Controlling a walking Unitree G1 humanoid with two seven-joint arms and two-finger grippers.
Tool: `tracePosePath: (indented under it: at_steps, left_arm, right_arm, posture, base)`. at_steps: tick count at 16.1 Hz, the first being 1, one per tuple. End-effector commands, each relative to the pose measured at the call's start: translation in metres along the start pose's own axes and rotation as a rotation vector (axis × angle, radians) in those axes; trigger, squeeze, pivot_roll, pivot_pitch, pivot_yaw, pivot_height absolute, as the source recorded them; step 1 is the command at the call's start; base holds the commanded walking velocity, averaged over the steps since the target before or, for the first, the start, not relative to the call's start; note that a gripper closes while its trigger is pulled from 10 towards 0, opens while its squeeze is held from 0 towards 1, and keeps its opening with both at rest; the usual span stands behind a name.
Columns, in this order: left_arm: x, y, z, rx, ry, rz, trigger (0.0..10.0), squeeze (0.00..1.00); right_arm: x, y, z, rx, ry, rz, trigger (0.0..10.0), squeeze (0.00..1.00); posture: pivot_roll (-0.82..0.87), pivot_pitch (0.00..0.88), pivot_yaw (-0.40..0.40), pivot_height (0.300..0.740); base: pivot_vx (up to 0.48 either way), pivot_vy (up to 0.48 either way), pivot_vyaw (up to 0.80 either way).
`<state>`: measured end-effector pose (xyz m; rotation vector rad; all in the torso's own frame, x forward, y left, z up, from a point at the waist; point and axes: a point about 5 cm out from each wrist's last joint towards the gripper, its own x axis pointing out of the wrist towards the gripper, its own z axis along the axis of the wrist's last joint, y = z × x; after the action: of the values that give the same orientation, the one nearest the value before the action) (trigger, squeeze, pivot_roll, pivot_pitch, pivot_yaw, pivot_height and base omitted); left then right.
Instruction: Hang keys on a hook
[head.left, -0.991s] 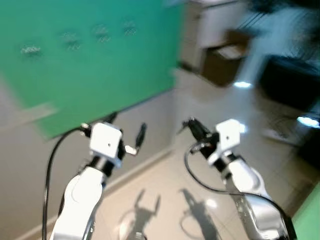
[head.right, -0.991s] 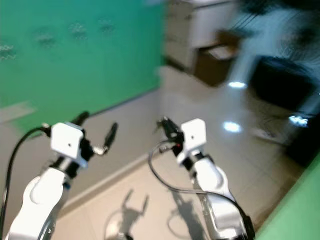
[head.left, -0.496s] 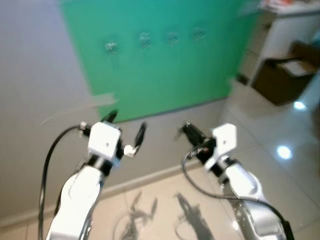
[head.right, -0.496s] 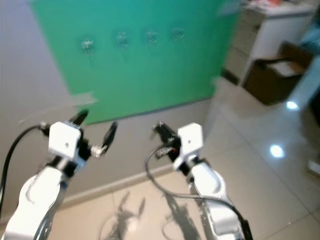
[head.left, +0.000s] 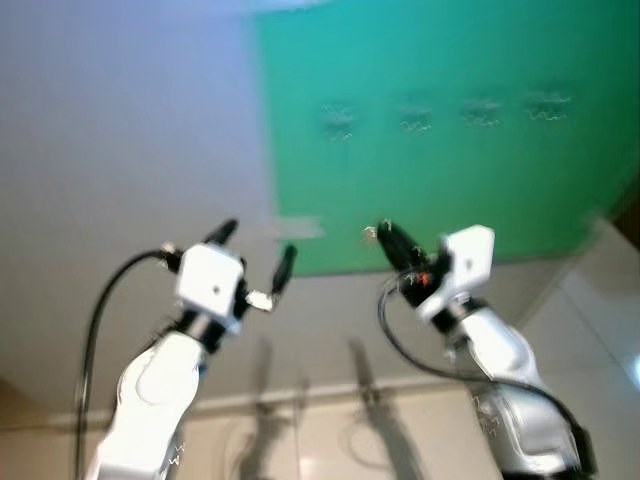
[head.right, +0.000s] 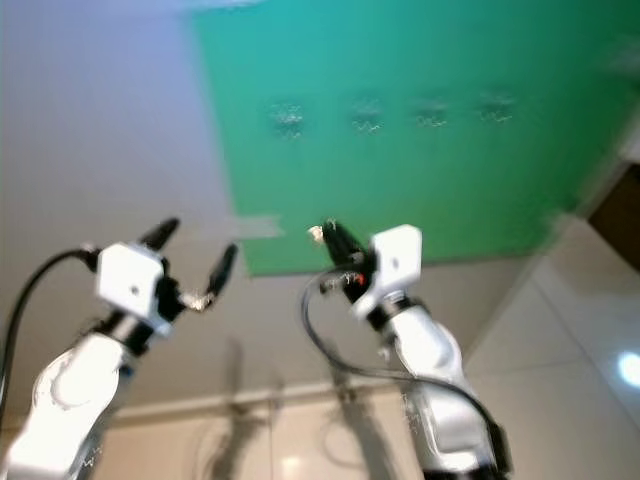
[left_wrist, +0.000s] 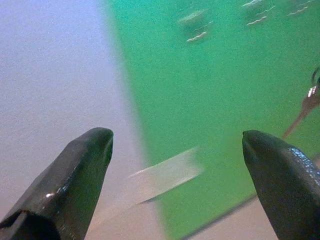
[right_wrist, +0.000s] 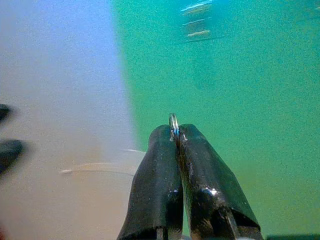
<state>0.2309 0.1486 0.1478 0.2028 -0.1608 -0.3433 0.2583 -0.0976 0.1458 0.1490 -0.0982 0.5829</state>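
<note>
Though blurred, four hooks, one key ring.

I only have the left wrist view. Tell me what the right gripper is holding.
Observer: The right gripper is shut on a small silver key ring, pinched between its black fingertips.
Operator: Report how many hooks are on the green wall panel.
Observer: Four blurred silvery hooks sit in a row on the green wall panel.
Operator: Say where the left gripper is.
Observer: The left gripper is open, raised before the grey wall, left of the panel.
</note>
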Motion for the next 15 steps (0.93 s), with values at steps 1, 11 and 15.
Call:
tracePosePath:
  at_steps: [1,11,15]
  left_arm:
    - [0.003,-0.006,0.002,-0.013,-0.007,-0.019,10.0,0.00]
    - [0.006,-0.016,0.007,-0.004,-0.034,-0.050,10.0,0.00]
    - [0.013,-0.017,0.011,0.019,-0.032,-0.097,10.0,0.00]
  right_arm:
    - [-0.009,-0.003,0.004,0.001,0.014,0.036,10.0,0.00]
    - [-0.027,-0.003,0.036,0.056,-0.021,0.218,10.0,0.00]
    - [-0.021,-0.003,0.045,0.077,-0.027,0.286,10.0,0.00]
  posture:
    - [0.05,0.000,-0.003,0.740]
    - [0.03,0.000,-0.017,0.740]
    - [0.01,0.000,-0.011,0.740]
  base:
    - [0.337,0.000,0.00]
    - [0.159,0.000,0.00]
    - [0.000,0.000,0.00]
